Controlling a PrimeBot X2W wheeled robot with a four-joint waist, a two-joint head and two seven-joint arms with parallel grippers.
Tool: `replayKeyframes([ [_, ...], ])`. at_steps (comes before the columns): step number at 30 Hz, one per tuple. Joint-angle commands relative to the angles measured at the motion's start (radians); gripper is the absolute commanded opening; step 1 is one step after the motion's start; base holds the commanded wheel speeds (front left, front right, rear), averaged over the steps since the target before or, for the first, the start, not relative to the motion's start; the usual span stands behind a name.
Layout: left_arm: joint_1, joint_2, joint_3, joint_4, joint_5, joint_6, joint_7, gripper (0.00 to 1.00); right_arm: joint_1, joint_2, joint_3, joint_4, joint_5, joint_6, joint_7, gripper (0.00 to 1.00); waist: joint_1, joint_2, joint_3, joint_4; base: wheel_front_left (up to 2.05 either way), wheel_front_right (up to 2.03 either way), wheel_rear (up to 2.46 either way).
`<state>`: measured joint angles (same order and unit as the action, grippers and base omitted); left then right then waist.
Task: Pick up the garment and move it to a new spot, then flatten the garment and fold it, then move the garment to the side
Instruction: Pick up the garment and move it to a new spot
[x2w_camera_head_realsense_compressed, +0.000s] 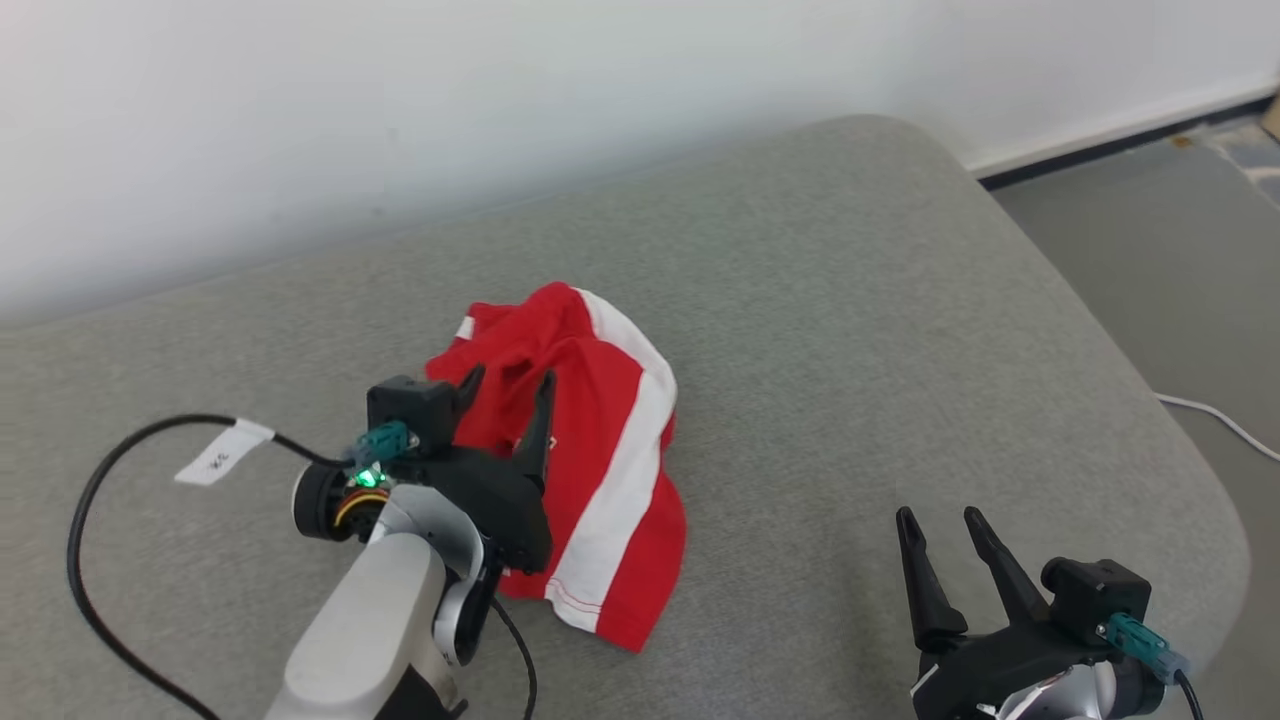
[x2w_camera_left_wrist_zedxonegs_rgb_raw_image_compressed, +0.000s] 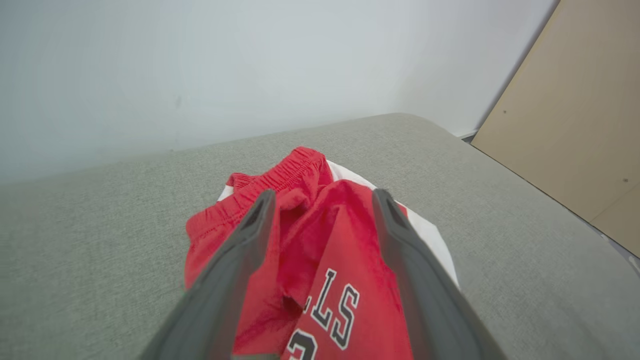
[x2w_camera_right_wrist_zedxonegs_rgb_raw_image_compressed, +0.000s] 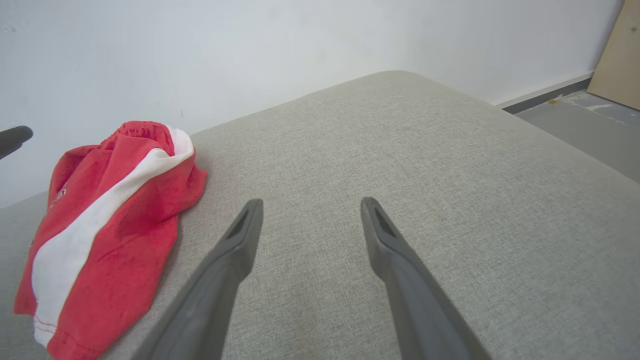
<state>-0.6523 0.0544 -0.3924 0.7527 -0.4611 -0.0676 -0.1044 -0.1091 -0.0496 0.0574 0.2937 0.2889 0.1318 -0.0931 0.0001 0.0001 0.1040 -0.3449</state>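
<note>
Nearest on the right, the right hand (x2w_camera_head_realsense_compressed: 938, 522) hovers over the grey cushion (x2w_camera_head_realsense_compressed: 850, 330) with fingers apart, and left of it the left hand (x2w_camera_head_realsense_compressed: 511, 380), fingers also spread, reaches over the crumpled red-and-white shorts (x2w_camera_head_realsense_compressed: 610, 440) lying mid-cushion, with the white wall (x2w_camera_head_realsense_compressed: 400, 100) beyond.

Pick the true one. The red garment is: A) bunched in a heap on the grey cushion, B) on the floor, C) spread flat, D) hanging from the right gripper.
A: the red garment lies crumpled on the grey cushion, with the left gripper open over it.
</note>
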Motion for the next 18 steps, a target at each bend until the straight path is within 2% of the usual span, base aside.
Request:
replayKeyframes([
  [1,0.034,-0.003,-0.008,-0.012,-0.004,-0.006,-0.027,1.00,0.009,-0.001,-0.008,-0.002,-0.008,-0.002,-0.003,1.00,-0.0001,-0.0001,-0.020,0.050,0.00,0.00,0.00],
  [5,0.081,0.009,0.001,-0.052,-0.002,0.004,-0.093,1.00,0.017,-0.001,-0.019,-0.007,-0.011,-0.002,-0.006,1.00,-0.0001,-0.0001,-0.034,0.085,0.00,0.00,0.00],
  [10,0.218,0.042,0.030,-0.162,0.003,0.026,-0.151,1.00,0.034,-0.001,-0.038,-0.012,-0.020,-0.002,0.001,1.00,-0.0001,-0.0001,-0.057,0.137,0.00,0.00,0.00],
  [12,0.296,0.049,0.066,-0.237,-0.002,0.050,-0.160,1.00,0.042,-0.001,-0.046,-0.017,-0.019,-0.002,-0.002,1.00,-0.0001,-0.0001,-0.065,0.156,0.00,0.00,0.00],
  [15,0.425,0.043,0.154,-0.420,0.017,0.078,-0.161,1.00,0.056,-0.001,-0.059,-0.031,-0.006,-0.002,-0.026,1.00,-0.0001,-0.0001,-0.074,0.191,0.00,0.00,0.00],
  [18,0.565,0.027,0.234,-0.589,0.051,0.069,-0.161,1.00,0.067,-0.001,-0.071,-0.041,0.007,-0.002,-0.062,1.00,-0.0001,-0.0001,-0.088,0.228,0.00,0.00,0.00],
])
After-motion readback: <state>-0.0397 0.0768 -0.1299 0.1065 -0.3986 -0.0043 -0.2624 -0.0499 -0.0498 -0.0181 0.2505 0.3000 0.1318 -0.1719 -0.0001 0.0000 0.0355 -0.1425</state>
